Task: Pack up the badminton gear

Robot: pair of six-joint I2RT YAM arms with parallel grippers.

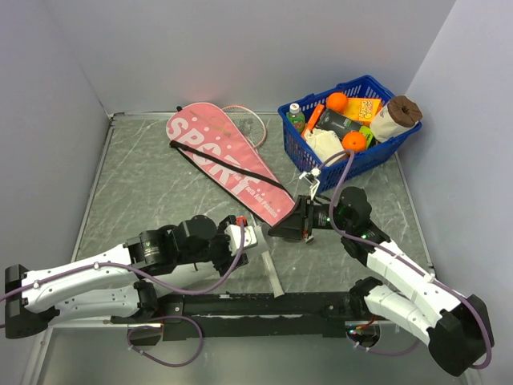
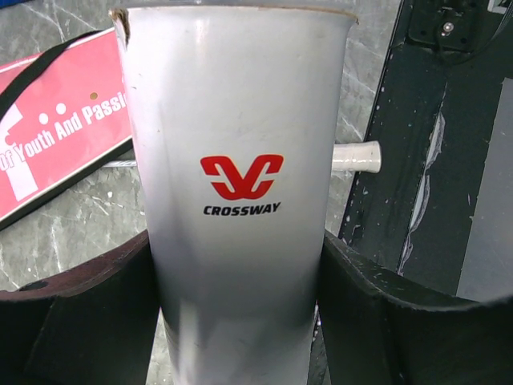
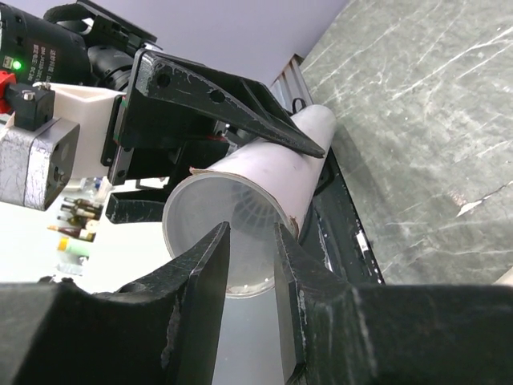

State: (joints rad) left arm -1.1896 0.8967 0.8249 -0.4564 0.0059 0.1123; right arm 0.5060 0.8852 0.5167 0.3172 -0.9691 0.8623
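Observation:
My left gripper (image 1: 240, 238) is shut on the long white tube (image 2: 236, 184), lettered "CROSSWAY", and holds it above the near rail; the tube also shows in the top view (image 1: 250, 237). Its open mouth (image 3: 228, 233) faces my right gripper (image 3: 250, 233), whose narrowly parted fingertips sit at the rim with nothing clearly between them. A white meshed shuttlecock skirt (image 3: 258, 210) shows deep inside the tube. The pink "SPORT" bag (image 1: 220, 156) with its black strap lies flat at the back. A pink racket loop (image 1: 255, 122) shows behind it.
A blue basket (image 1: 377, 152) of groceries stands at the back right. A black rail (image 1: 264, 305) runs along the near edge. A white stub (image 2: 357, 156) pokes out beside the tube. Grey walls close in the table on three sides.

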